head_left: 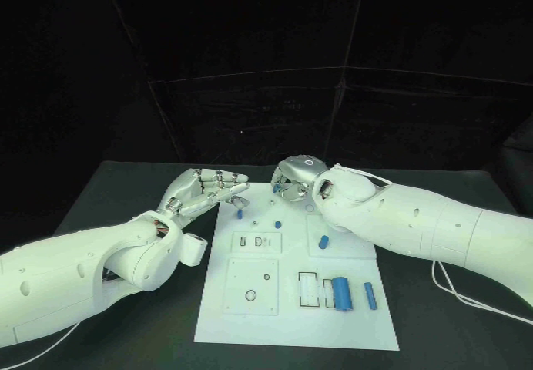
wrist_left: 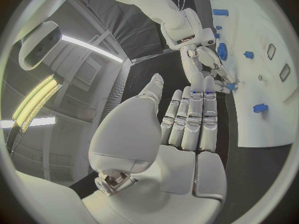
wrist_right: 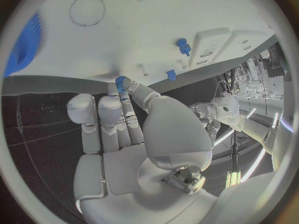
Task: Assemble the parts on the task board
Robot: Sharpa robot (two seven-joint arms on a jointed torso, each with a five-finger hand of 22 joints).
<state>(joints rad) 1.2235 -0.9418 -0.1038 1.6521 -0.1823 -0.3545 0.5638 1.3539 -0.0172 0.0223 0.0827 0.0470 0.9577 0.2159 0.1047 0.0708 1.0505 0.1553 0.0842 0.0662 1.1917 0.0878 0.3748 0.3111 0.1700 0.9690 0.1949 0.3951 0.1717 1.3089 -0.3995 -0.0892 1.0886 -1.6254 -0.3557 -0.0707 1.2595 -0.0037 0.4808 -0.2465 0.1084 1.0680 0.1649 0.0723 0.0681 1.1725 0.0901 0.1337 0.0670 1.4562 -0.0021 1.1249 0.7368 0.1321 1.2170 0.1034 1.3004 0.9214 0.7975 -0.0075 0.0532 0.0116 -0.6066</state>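
Observation:
The white task board (head_left: 291,316) lies in the middle of the black table. My right hand (head_left: 296,179) hovers over its far end and pinches a small blue part (wrist_right: 121,81) between the thumb and a fingertip; the same part (wrist_left: 230,86) shows at the board's edge in the left wrist view. My left hand (head_left: 206,190) floats beside the board's far left corner, fingers straight and together, thumb apart, holding nothing. Loose blue parts lie on the board: a small peg (head_left: 239,213), a short piece (head_left: 323,242), a thick cylinder (head_left: 343,293) and a thin rod (head_left: 370,295).
The board carries raised white blocks with slots (head_left: 254,242) and a plate with an oval hole (head_left: 252,287). A round toothed blue part (wrist_right: 24,45) sits near the right hand. Black table (head_left: 133,185) surrounds the board; a white cable (head_left: 461,297) trails at the right.

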